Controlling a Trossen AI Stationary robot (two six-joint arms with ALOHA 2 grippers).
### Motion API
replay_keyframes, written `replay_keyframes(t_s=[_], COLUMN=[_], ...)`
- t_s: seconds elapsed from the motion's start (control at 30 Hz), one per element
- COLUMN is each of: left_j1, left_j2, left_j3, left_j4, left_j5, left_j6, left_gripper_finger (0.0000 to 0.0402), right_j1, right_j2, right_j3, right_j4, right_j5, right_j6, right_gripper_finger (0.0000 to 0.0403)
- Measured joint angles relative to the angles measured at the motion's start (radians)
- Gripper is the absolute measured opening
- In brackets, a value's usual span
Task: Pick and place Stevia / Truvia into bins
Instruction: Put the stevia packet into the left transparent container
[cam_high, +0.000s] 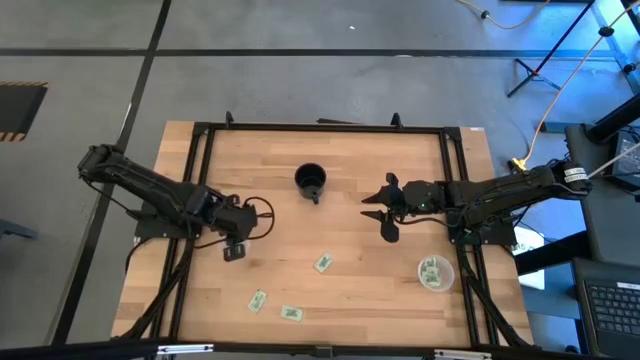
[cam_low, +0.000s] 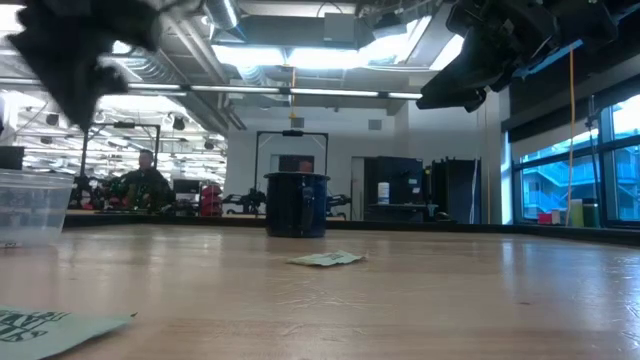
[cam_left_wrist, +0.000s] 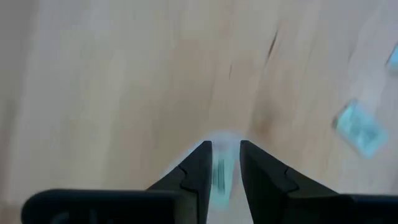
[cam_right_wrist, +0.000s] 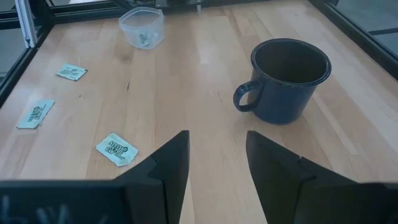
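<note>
My left gripper (cam_left_wrist: 222, 144) hangs over the table's left part, fingers pointing down, slightly open and holding nothing. A clear cup (cam_right_wrist: 142, 26) with sachets inside stands far from it and also shows as a clear cup (cam_low: 30, 205) at table height. The clear cup (cam_high: 435, 272), near the right near corner, holds several sachets. Three sachets lie flat on the wood (cam_high: 322, 263), (cam_high: 258, 300), (cam_high: 291, 314). My right gripper (cam_high: 385, 210) hovers open right of the table's middle, touching nothing. My left gripper holds nothing between its two fingers, coming from above and pointing down. A green strip of a sachet below shows in the narrow gap, and a whitish edge (cam_left_wrist: 221, 134) stands out past the fingertips. The gripper is lifted clear of the wood.
A dark mug (cam_high: 311, 180) with a handle stands at the far middle, just ahead of my right gripper (cam_right_wrist: 217, 140). A black frame (cam_high: 200, 150) runs around the tabletop. Bare wood lies between the mug and the loose sachets. A person sits far off in the room (cam_low: 145, 180).
</note>
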Motion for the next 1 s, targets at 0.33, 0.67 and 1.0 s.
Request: replay_keyframes(t_s=[0.33, 0.67, 1.0], left_j1=[-0.007, -0.051, -0.183], left_j2=[0.031, 0.159, 0.340], left_j3=[0.038, 0.038, 0.038], left_j4=[0.278, 0.388, 0.451], left_j5=[-0.093, 0.043, 0.112], left_j6=[0.422, 0.528, 0.486], left_gripper_finger=[0.0103, 0.0148, 0.0134], right_j1=[0.000, 0.000, 0.000], right_j2=[0.000, 0.000, 0.000], right_j3=[0.000, 0.000, 0.000], right_j4=[-0.011, -0.025, -0.025], right_j5=[0.000, 0.000, 0.000], right_j6=[0.000, 0.039, 0.057], right_gripper_finger=[0.0162, 0.0162, 0.0162])
